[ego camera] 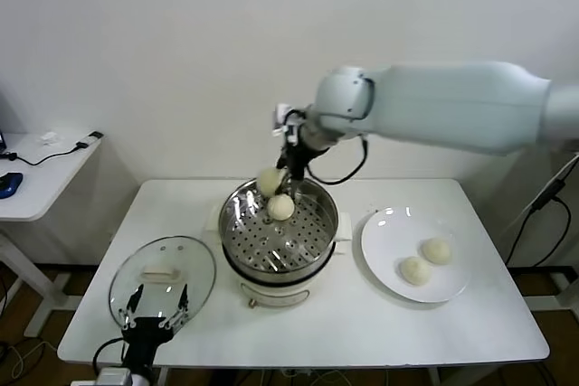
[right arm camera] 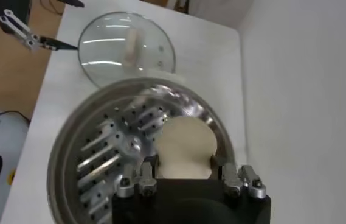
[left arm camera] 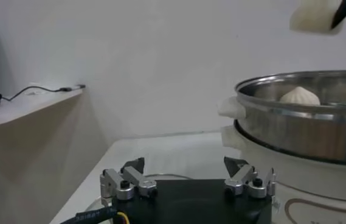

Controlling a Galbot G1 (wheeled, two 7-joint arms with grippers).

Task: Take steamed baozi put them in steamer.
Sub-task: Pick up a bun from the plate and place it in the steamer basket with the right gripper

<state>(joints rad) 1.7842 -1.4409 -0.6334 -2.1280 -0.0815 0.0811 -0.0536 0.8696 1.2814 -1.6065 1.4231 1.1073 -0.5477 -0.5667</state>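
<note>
two arms share a white table (ego camera: 362, 323). at the lower left of the head view, the left gripper (ego camera: 156, 306) waits with fingers spread wide over a glass lid (ego camera: 163, 276). at centre, the steamer (ego camera: 279, 228) holds one baozi (ego camera: 281, 207) on its tray; the right gripper (ego camera: 280, 174) pinches another bun (ego camera: 269, 181) above the steamer's far rim. at right, a white plate (ego camera: 384, 232) carries two buns (ego camera: 426, 260).

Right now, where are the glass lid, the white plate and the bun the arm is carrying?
glass lid (ego camera: 194, 264), head view, bare glass.
white plate (ego camera: 384, 237), head view, bare surface.
carried bun (ego camera: 270, 180), head view, its rounded side.
</note>
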